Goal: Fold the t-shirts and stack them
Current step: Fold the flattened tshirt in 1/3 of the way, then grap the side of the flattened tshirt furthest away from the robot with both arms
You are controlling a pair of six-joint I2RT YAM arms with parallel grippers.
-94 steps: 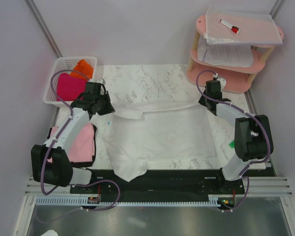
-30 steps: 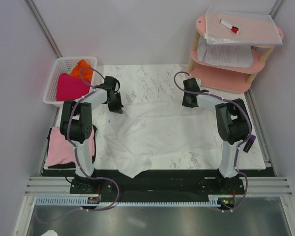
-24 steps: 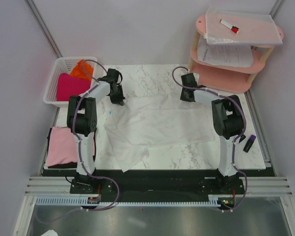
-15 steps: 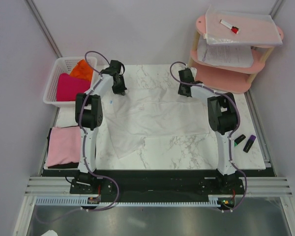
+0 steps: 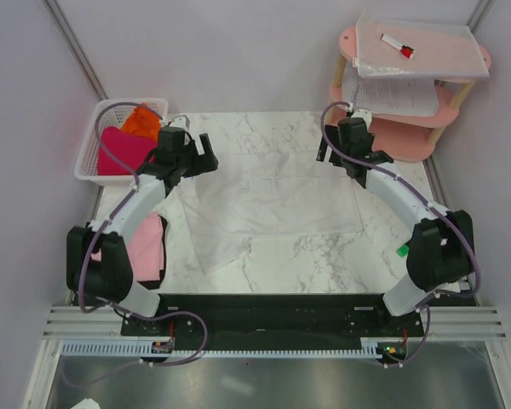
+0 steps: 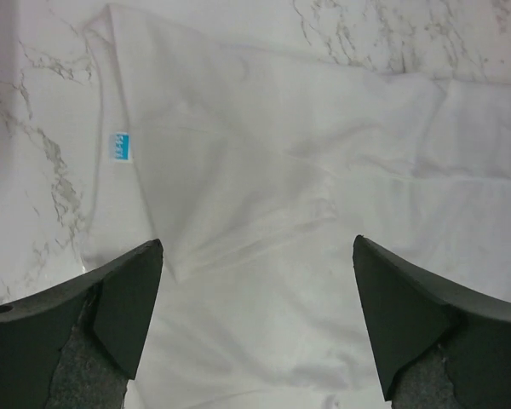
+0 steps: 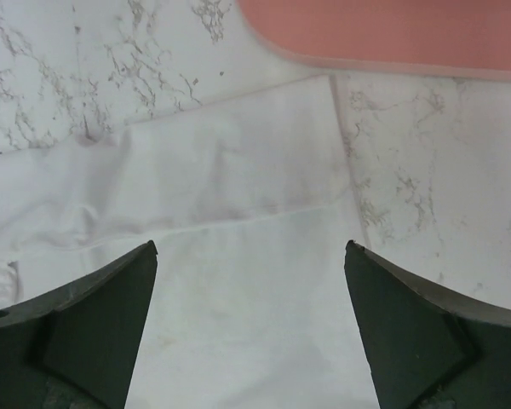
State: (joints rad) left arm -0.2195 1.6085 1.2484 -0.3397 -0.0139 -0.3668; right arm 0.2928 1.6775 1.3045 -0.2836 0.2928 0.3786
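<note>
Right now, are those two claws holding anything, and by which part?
Nothing is held. The left gripper and the right gripper both hang open above the white t-shirt, spread on the table.

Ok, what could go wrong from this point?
The white t-shirt lies skewed, one corner trailing toward the near left, so the next fold may come out crooked. Its far edge is doubled over under the open jaws; a pinch there might catch only one layer.
</note>
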